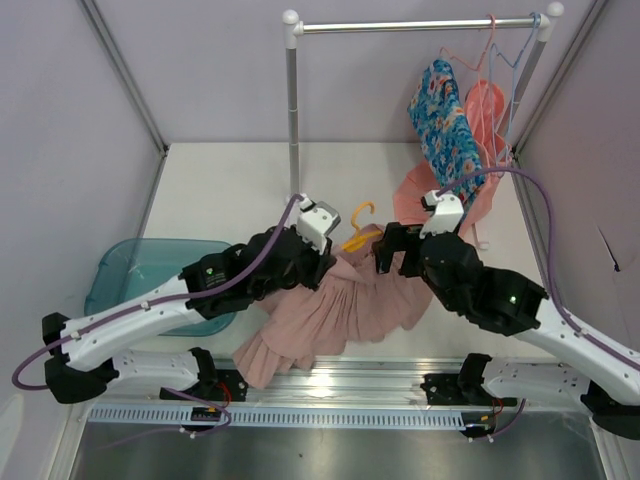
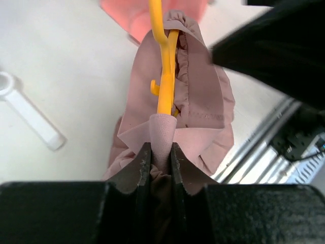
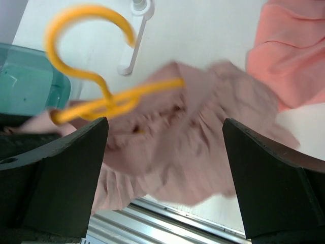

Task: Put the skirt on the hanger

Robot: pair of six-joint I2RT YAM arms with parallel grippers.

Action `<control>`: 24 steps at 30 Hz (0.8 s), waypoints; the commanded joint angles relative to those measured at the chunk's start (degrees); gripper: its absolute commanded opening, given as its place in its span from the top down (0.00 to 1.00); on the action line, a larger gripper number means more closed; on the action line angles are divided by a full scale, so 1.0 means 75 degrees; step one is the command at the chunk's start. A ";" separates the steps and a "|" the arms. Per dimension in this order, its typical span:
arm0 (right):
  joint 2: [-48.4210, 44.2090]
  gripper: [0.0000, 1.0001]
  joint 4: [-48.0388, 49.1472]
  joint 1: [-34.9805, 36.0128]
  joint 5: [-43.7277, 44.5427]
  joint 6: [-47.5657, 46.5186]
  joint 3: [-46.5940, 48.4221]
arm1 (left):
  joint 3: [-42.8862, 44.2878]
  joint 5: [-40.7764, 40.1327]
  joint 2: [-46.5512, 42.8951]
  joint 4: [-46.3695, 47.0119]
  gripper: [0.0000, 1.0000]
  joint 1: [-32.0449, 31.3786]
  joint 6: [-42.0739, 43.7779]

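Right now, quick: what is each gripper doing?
Left gripper: jaws closed, pinching a fold of the pink skirt.
Right gripper: jaws wide open, holding nothing.

Left wrist view: hanger (image 2: 165, 76) hook runs off top edge, lower end swallowed by skirt (image 2: 203, 96) fold at left gripper (image 2: 161, 152). Right of hanger, black mass (image 2: 274, 46), out of focus; which part of other arm, can't tell. From above, hanger between the grippers, lower part buried in cloth, hook and part of one arm showing. Right wrist view: skirt below hanger smeared, pleats unreadable; teal bin (image 3: 25, 76) left of hanger, coral cloth (image 3: 289, 51) right of it, both cut by edges.
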 commanded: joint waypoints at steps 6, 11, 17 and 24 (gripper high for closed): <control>-0.1292 0.00 -0.0704 -0.0149 0.0940 0.0438 0.0554 | 0.1711 -0.2423 -0.0250 0.0717 1.00 0.0292 0.0318; -0.1505 0.01 -0.0904 -0.0184 0.0953 0.0496 0.0672 | 0.3315 -0.2931 0.0603 0.1175 1.00 0.0760 0.1046; -0.1552 0.01 -0.1056 -0.0184 0.0719 0.0601 0.0719 | 0.6199 -0.2346 0.2546 0.0953 1.00 0.1908 0.1573; -0.1634 0.00 -0.1255 -0.0184 0.0590 0.0625 0.0742 | 0.8882 -0.1714 0.4505 0.0695 1.00 0.3126 0.1376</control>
